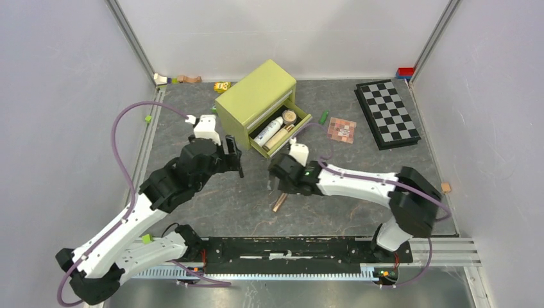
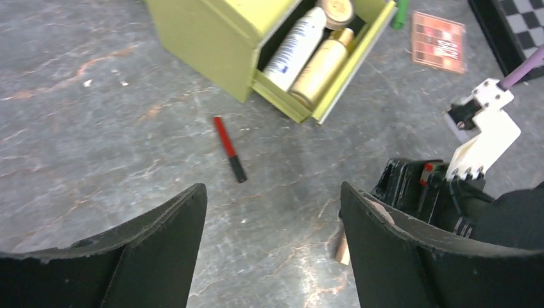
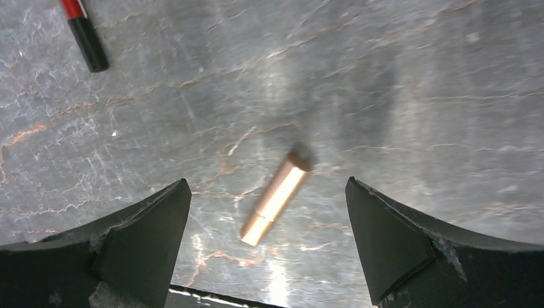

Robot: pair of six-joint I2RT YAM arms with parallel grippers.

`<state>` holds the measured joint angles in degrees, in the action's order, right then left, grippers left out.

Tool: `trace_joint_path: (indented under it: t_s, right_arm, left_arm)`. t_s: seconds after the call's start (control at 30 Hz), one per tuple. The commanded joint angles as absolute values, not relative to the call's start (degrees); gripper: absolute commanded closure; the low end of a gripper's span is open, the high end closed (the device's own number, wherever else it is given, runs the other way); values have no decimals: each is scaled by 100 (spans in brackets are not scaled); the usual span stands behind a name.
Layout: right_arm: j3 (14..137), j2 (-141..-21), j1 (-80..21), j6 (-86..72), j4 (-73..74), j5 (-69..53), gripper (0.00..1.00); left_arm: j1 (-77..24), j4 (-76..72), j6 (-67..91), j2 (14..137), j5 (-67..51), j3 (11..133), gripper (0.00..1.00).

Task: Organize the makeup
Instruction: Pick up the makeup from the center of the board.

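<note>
Grey, veined worktop is spreading between pale walls and carrying an olive-green cabinet near the back, its drawer standing pulled out. Inside the drawer a white bottle is lying beside a gold bottle, with a round tan compact at the far end. A red-black pencil is lying flat on the worktop in front of the cabinet. The left tool is hanging above that area, released, its jaws spread wide with nothing between them. The right tool is also gaping fully, its fingers hanging to either side of a rose-gold tube that is resting loose on the worktop below. A green stick and a pink-brown palette are lying between the drawer and a chequered board.
</note>
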<state>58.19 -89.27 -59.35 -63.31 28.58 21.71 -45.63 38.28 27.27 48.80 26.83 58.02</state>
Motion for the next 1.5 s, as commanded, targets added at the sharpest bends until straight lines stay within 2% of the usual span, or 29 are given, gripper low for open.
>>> trace_joint_path:
  t_s: [0.0, 0.43, 0.93, 1.07, 1.23, 1.47]
  right_arm:
    - [6518, -9599, -6282, -7143, 3513, 2453, 2]
    - [6503, -10081, -6446, -7656, 3856, 2132, 2]
    - [6061, -9888, -6583, -7959, 3997, 2355, 12]
    - [6044, -9893, -6583, -7940, 4043, 2451, 23]
    - [6044, -9879, -6583, -7847, 4003, 2520, 49]
    - [5858, -9531, -6601, -7615, 3866, 2803, 67]
  left_arm:
    - [-4360, 4341, 2198, 4633, 3067, 5940, 17]
    - [-4307, 4149, 1910, 4389, 3217, 5418, 14]
    - [-3936, 3588, 1601, 4464, 3017, 4809, 13]
    - [-3868, 3591, 1564, 4570, 2962, 4825, 14]
    - [-3782, 3586, 1564, 4540, 2953, 4816, 14]
    - [-3701, 3568, 1547, 4613, 2848, 4816, 14]
